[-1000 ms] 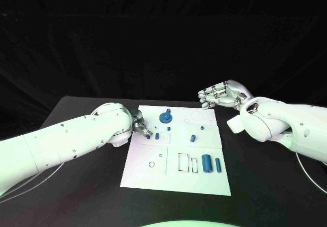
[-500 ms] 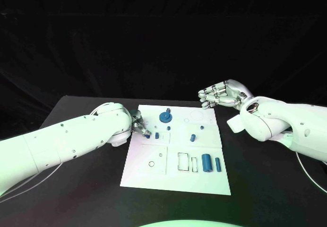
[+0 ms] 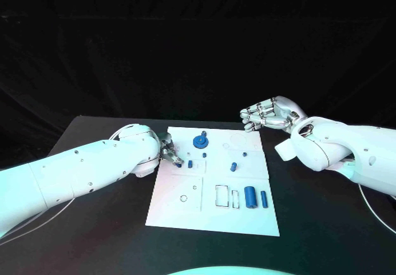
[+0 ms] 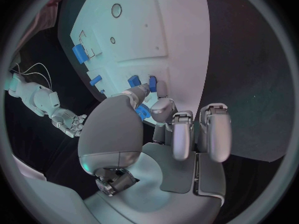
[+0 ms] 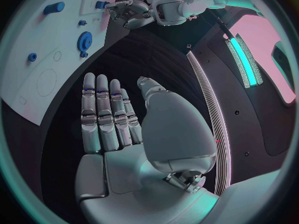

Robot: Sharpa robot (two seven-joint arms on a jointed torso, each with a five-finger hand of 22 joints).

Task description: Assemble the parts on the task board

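While the left hand (image 3: 169,153) works at the board's (image 3: 190,212) left edge, the right hand (image 3: 268,116) hangs off its far right corner.

In the left wrist view the left hand's thumb and a fingertip (image 4: 163,106) close on a small blue piece (image 4: 142,110) — it looks pinched, though most of it is hidden — just beside one short blue peg (image 4: 143,81) on the board. The right hand holds nothing, fingers (image 5: 107,112) straight and side by side, thumb apart, above the dark table (image 3: 321,212) beside the board. On the board, a blue gear (image 3: 200,141) sits near the far edge, and two blue cylinders (image 3: 254,199) lie toward the near right — well apart from both hands.
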